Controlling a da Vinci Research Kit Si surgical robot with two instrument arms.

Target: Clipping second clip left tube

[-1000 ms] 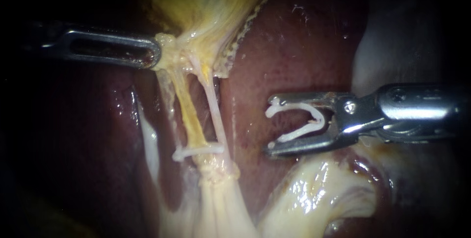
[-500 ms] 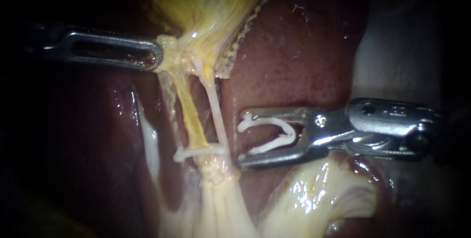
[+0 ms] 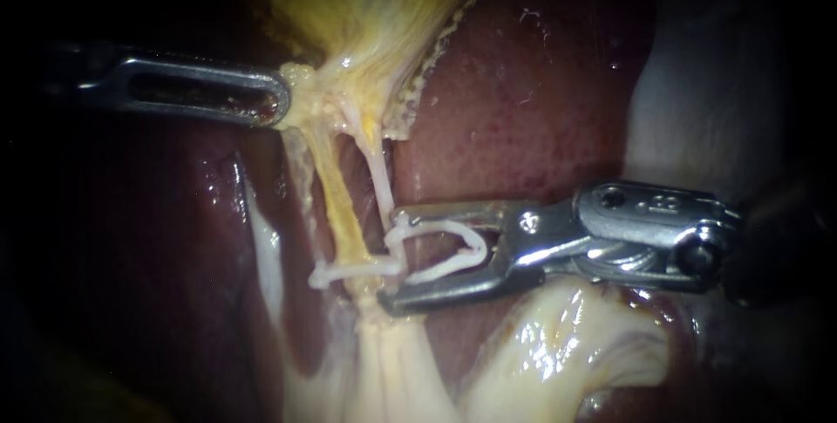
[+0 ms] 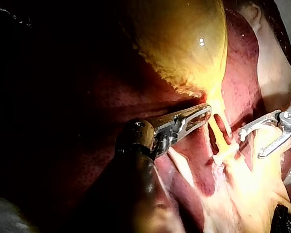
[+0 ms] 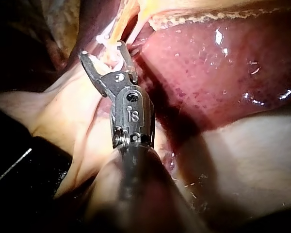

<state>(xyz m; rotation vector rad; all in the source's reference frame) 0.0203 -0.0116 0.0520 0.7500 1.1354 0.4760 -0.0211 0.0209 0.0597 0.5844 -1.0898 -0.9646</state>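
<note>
White open clip (image 3: 471,259): sits spread in the end effector of the right instrument (image 3: 391,257), one leg against each jaw, so that's what it's holding.
Right instrument: comes in from the right, lying low across the liver (image 3: 523,100). Jaws are wide apart, tips right up at the tubes.
Clip's mouth: the open end touches the pale right tube (image 3: 379,183). Honestly can't tell if that tube is inside the mouth or just against it.
Placed clip (image 3: 344,271): closed crosswise over the lower end of the tubes, just beside the lower jaw tip.
Left tube (image 3: 336,196): the yellow one, running taut from the neck of the gallbladder (image 3: 375,4) down to the placed clip. It lies just past the jaw tips, not between them.
Left instrument (image 3: 281,96): end effector clamped narrow on a knot of tissue at the gallbladder neck, above both tubes.
Left wrist view: same deal. Slotted jaws are pinched at the neck, and the right instrument's spread jaws sit off beside the tubes.
</note>
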